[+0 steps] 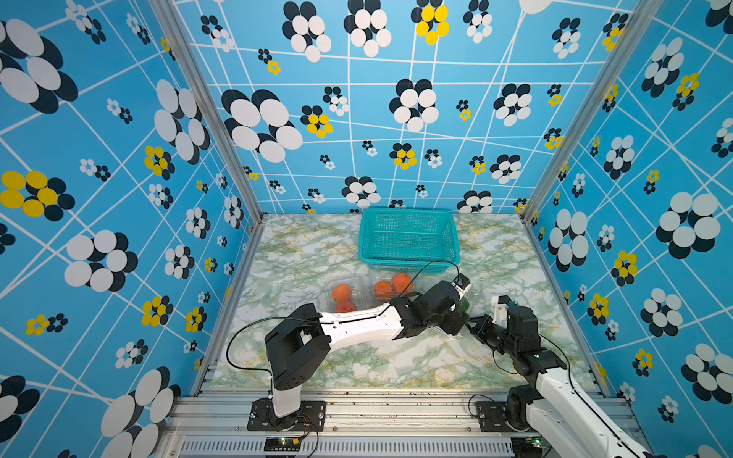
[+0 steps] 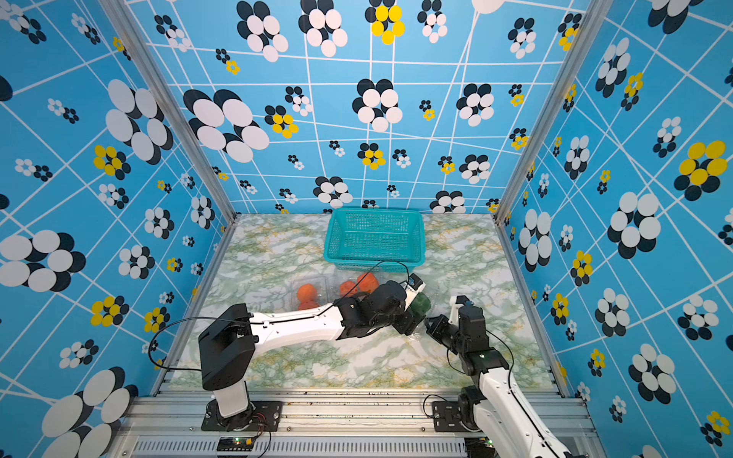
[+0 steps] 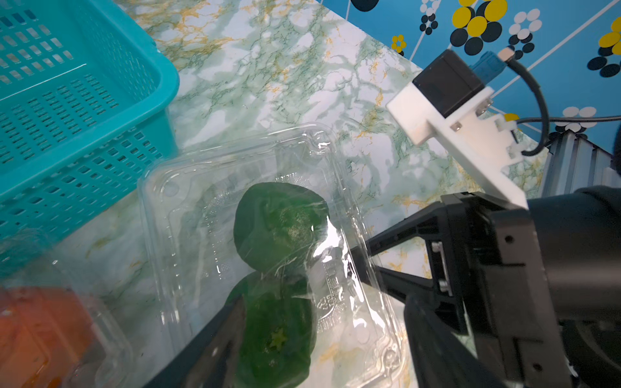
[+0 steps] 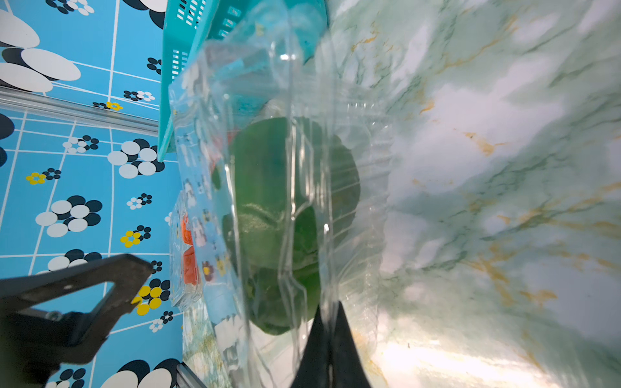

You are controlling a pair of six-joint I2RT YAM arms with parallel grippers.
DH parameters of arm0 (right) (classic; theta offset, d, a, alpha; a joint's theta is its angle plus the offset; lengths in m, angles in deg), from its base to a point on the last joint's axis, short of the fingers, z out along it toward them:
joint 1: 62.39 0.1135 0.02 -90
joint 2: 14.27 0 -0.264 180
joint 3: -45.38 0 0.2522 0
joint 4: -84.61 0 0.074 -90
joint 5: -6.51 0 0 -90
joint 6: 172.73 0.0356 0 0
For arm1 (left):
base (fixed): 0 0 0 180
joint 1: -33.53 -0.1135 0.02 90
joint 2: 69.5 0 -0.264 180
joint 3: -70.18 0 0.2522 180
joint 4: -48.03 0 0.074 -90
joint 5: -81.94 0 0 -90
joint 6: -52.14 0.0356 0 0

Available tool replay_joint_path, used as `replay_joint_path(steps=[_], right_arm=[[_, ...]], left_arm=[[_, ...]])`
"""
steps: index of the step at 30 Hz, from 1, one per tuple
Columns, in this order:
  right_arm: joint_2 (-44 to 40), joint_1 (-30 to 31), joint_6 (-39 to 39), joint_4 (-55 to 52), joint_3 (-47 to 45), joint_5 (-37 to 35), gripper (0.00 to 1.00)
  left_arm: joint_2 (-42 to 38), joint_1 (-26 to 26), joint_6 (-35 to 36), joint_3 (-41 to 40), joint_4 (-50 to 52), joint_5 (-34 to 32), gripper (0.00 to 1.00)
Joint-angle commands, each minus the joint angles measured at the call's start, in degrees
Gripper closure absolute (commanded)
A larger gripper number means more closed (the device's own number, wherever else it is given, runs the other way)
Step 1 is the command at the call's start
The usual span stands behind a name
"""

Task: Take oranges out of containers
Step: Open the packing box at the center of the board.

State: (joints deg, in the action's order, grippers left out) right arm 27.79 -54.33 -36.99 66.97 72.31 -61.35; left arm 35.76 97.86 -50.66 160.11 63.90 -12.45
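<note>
Two oranges [image 1: 342, 293] lie in a clear container [image 1: 359, 286] and two more oranges [image 1: 401, 281] in the container [image 1: 374, 277] beside it, both in front of the basket. A third clear container [image 3: 188, 208] holds two dark green fruits [image 3: 279, 221], not oranges. My left gripper [image 3: 319, 352] is open over this container, its fingers wide on either side of the nearer green fruit. My right gripper [image 4: 331, 322] is shut on the thin plastic rim of the same container, and its pinched tips [image 3: 361, 255] show in the left wrist view.
A teal mesh basket [image 1: 408, 238] stands empty at the back centre, close behind the containers. The two arms meet at the right of centre, the left arm [image 1: 357, 323] lying across the marble table [image 1: 301, 253]. Patterned walls close in three sides.
</note>
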Motion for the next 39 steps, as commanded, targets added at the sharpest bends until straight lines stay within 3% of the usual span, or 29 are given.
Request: replay_joint_path(steps=[1, 19, 29, 31, 37, 39], right_arm=[[-0.62, -0.06, 0.85, 0.97, 1.28, 1.5, 1.0], [-2.46, -0.06, 1.59, 1.16, 2.06, 3.0, 1.0], [-4.53, -0.08, 1.64, 0.19, 3.17, 2.99, 1.0], [-4.56, -0.06, 1.72, 0.1, 3.25, 2.92, 1.0], [-4.31, -0.1, 2.03, 0.19, 2.95, 2.74, 1.0], [-4.47, -0.06, 2.08, 0.19, 3.0, 2.66, 1.0]], left_arm=[[1.93, 0.7, 0.97, 1.91, 3.3, -1.39, 0.22], [6.95, 2.01, 0.87, 6.68, 7.66, -4.64, 0.17], [14.03, 2.48, 2.06, 13.66, 16.23, -13.23, 0.12], [14.58, 2.48, 2.24, 13.9, 16.45, -13.79, 0.17], [14.98, 2.51, 2.77, 13.9, 16.04, -14.32, 0.55], [15.4, 2.49, 3.07, 14.23, 16.33, -14.63, 0.82]])
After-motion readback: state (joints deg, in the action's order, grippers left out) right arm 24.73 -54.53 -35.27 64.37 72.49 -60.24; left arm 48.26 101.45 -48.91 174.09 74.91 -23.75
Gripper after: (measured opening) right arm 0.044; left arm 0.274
